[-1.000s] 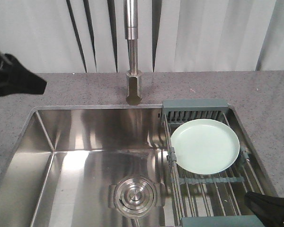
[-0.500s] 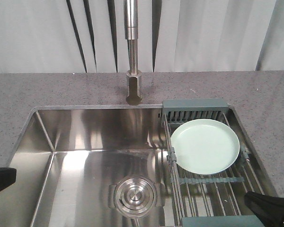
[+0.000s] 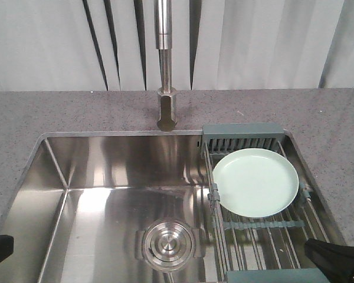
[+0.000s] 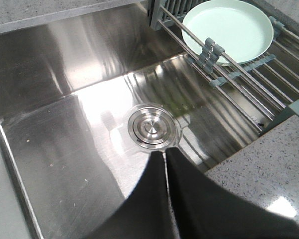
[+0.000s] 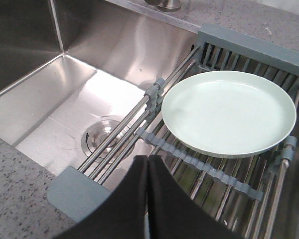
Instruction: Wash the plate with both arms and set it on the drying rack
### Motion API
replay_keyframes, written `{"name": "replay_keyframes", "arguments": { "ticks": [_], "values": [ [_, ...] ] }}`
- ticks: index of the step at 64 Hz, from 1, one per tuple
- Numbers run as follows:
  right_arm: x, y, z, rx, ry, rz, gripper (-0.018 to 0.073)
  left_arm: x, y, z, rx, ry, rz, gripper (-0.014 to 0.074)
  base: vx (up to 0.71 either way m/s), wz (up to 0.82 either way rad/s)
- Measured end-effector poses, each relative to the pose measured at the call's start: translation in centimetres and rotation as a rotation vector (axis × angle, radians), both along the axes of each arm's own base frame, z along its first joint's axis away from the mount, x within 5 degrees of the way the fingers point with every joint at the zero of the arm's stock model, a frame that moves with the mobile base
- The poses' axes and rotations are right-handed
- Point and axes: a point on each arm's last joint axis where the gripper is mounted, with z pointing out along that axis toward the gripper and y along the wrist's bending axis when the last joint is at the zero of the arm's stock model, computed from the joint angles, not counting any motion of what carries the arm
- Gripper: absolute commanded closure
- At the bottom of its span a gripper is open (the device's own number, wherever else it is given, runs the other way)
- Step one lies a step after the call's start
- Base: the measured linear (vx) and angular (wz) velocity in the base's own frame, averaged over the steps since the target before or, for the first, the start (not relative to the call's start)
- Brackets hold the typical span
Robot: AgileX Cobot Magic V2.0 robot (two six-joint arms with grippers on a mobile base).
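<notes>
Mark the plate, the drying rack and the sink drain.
plate [image 3: 255, 181]: front view, centre of its face.
drying rack [image 3: 242, 131]: front view, slotted end compartment.
sink drain [image 4: 152, 125]: left wrist view, centre cap.

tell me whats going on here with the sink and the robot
Nothing is being handled right now. The mint-green plate lies flat on the drying rack at the right end of the steel sink, near the rack's slotted end compartment. The left pincer hangs shut over the sink near the drain, holding nothing. The right pincer is also shut and empty, poised over the near end of the rack, short of the plate. No water runs from the faucet.
</notes>
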Motion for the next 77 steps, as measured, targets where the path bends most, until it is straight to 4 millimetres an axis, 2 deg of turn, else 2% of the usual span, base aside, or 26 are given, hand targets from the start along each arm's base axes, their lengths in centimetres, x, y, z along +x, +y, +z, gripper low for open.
{"name": "replay_keyframes", "arguments": {
  "ticks": [43, 49, 66, 77],
  "values": [
    [0.0, 0.0, 0.0, 0.0, 0.0, 0.0, 0.0564, 0.1, 0.1, 0.1, -0.007, -0.013, 0.018, 0.0603, 0.0, 0.0],
    [0.0, 0.0, 0.0, 0.0, 0.0, 0.0, 0.0564, 0.4, 0.5, 0.1, -0.008, -0.014, 0.084, 0.0603, 0.0, 0.0],
    [0.0, 0.0, 0.0, 0.0, 0.0, 0.0, 0.0564, 0.8, 2.9, -0.6, 0.006, 0.062, 0.422, 0.0603, 0.0, 0.0],
    [0.0, 0.0, 0.0, 0.0, 0.0, 0.0, 0.0564, 0.4, 3.6, -2.9, 0.011, -0.044, 0.483, 0.0603, 0.0, 0.0]
  ]
}}
